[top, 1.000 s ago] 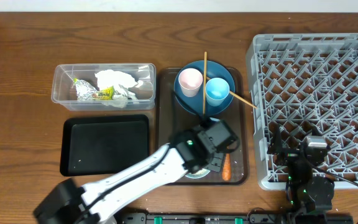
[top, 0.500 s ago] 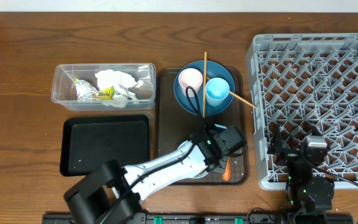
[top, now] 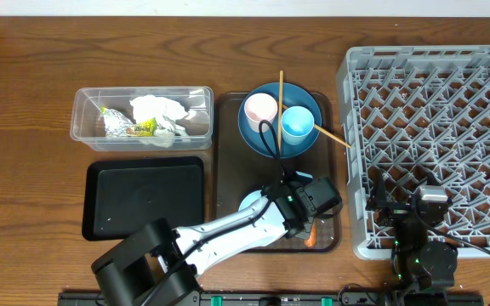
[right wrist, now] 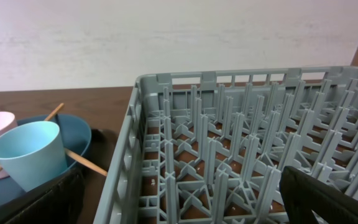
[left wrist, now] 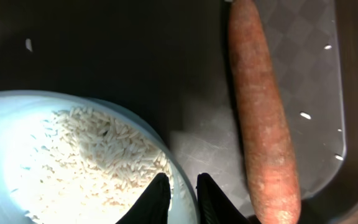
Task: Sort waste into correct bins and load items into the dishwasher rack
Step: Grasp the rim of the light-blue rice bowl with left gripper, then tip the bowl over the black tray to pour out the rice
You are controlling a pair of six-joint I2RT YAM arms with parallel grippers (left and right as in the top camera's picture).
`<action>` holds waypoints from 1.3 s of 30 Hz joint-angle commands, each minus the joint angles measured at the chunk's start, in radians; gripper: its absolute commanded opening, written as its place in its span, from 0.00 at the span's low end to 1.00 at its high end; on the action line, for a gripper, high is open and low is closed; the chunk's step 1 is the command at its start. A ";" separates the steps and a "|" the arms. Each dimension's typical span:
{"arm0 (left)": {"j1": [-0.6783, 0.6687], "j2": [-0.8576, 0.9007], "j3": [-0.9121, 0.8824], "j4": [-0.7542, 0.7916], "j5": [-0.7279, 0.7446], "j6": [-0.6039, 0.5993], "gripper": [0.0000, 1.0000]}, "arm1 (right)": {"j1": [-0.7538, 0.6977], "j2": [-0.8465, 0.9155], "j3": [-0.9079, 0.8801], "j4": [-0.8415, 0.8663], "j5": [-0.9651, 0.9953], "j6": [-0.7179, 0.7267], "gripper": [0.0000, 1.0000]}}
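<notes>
One second back, the left arm lay across the pale blue bowl and hid it from overhead. Now the wrist sits further right and lower on the dark brown serving tray, and the bowl's left side shows past it. The left gripper has narrowed from well apart to nearly together. Its two fingertips pinch the bowl's right rim, one inside and one outside. White rice grains lie in the bowl, and the carrot lies just beside it on the tray, untouched. The right gripper is unchanged, its jaws spread wide and empty at the near edge of the grey dishwasher rack. The crumpled tissue and the yellow wrapper sit in the clear tub.
</notes>
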 commanded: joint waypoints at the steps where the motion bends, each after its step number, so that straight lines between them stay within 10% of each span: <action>1: -0.002 0.011 -0.009 -0.003 -0.031 -0.006 0.19 | -0.006 -0.005 -0.003 -0.001 0.000 -0.005 0.99; 23: 0.048 -0.109 -0.009 -0.057 -0.061 0.076 0.06 | -0.006 -0.005 -0.003 -0.001 0.000 -0.005 0.99; 39: 0.719 -0.585 -0.011 -0.288 0.339 0.400 0.06 | -0.006 -0.005 -0.003 -0.001 0.000 -0.005 0.99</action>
